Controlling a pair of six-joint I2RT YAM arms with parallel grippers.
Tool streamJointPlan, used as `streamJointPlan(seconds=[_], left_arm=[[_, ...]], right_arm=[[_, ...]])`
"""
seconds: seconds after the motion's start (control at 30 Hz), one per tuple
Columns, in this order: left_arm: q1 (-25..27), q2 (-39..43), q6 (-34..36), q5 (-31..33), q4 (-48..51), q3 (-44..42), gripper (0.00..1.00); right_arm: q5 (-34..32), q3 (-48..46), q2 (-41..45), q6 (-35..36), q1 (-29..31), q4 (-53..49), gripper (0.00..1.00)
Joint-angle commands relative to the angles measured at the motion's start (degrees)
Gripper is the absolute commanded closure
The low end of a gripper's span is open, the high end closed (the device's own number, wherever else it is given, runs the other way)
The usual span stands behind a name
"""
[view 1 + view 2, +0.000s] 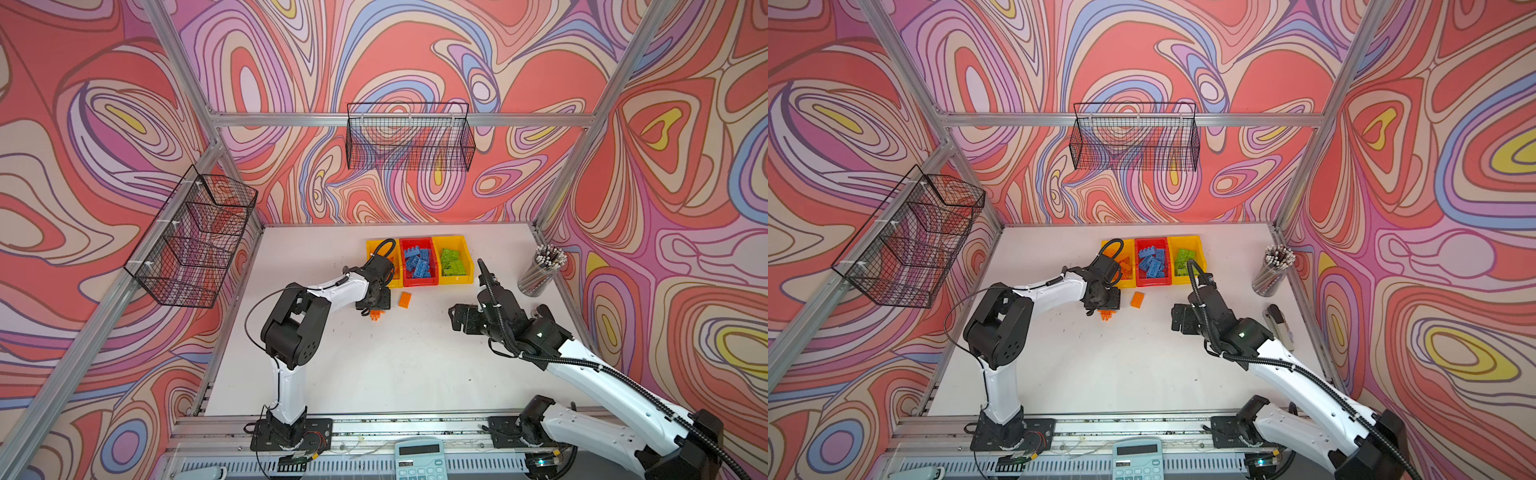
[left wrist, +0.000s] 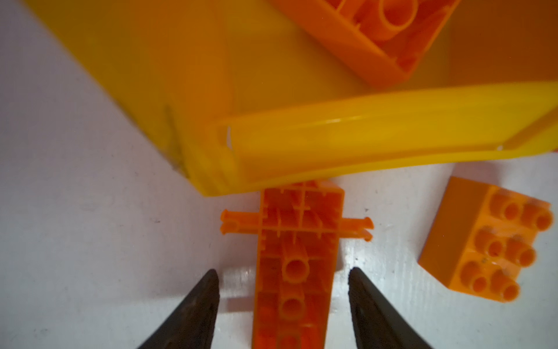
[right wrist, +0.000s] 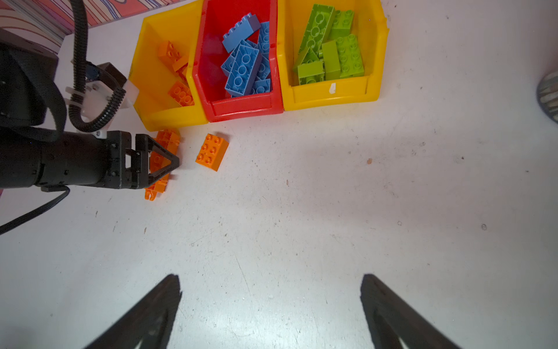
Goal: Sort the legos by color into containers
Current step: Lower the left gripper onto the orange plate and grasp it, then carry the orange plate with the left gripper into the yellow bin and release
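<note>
A long jagged orange lego assembly [image 2: 294,256] lies on the white table against the front of the left yellow container [image 2: 377,136]. My left gripper [image 2: 283,272] is open and straddles it, with a gap on each side. A loose orange brick [image 1: 404,299] sits just to the right. That container holds orange legos [image 3: 181,93]. The red container [image 3: 241,110] holds blue legos [image 3: 244,60], and the right yellow container [image 3: 329,93] holds green legos [image 3: 332,51]. My right gripper [image 3: 270,278] is open and empty over bare table, right of the bricks.
A clear cup of pencils [image 1: 540,270] stands at the table's right edge, with a stapler [image 1: 1280,326] in front of it. Black wire baskets [image 1: 409,137] [image 1: 195,237] hang on the back and left walls. A calculator [image 1: 419,459] lies below the front rail.
</note>
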State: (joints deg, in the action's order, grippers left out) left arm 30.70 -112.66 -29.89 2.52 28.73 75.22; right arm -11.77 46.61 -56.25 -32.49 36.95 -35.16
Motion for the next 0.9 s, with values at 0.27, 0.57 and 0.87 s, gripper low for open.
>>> streamJointPlan(seconds=[0.27,0.57,0.87], left_arm=[[0.0,0.67,0.09,2.85,3.66,-0.71,0.8],[1.02,9.44,-1.22,6.33,6.51,-2.75,0.88],[1.29,8.93,-0.35,8.63,9.99,8.82,0.88]], right_arm=[[-0.45,-2.39,2.02,-0.44,0.25,0.51,0.02],[-0.25,-3.39,3.2,-0.51,0.3,1.12,0.02],[0.88,-5.28,4.2,-0.79,0.31,2.47,0.02]])
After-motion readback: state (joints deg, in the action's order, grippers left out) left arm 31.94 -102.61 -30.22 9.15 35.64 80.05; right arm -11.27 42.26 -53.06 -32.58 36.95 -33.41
